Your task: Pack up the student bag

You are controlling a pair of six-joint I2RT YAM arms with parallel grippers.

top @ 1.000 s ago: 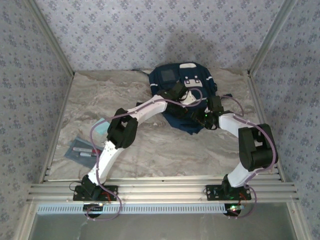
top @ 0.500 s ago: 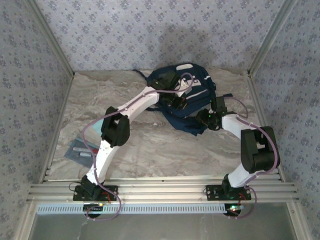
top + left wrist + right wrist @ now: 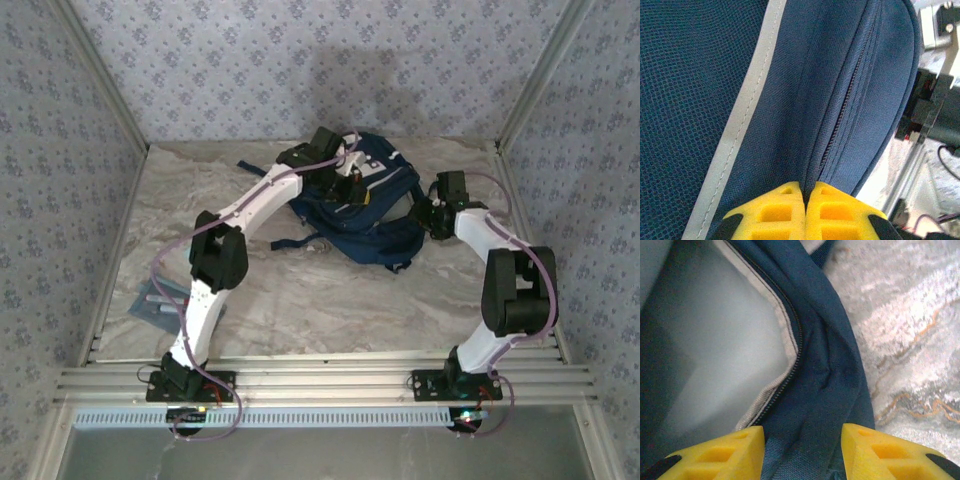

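a clear pouch with pens lies near the table's left edge. the left gripper, clenched, sits on the zip seam of the student bag, which lies mid-table by the far edge. the right gripper straddles the bag's open rim; i cannot tell whether it grips.

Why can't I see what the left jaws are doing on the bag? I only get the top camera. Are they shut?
Observer: Yes, the left jaws are shut, with their tips together right on the student bag's zipper. I can't tell if they pinch a pull.
Operator: And the right jaws?
Observer: They stand apart, with a fold of the bag's navy rim filling the gap between them. They seem to grip it.
Operator: Is the bag open there?
Observer: Yes, the zipper is parted beside those jaws, and pale grey lining shows inside.
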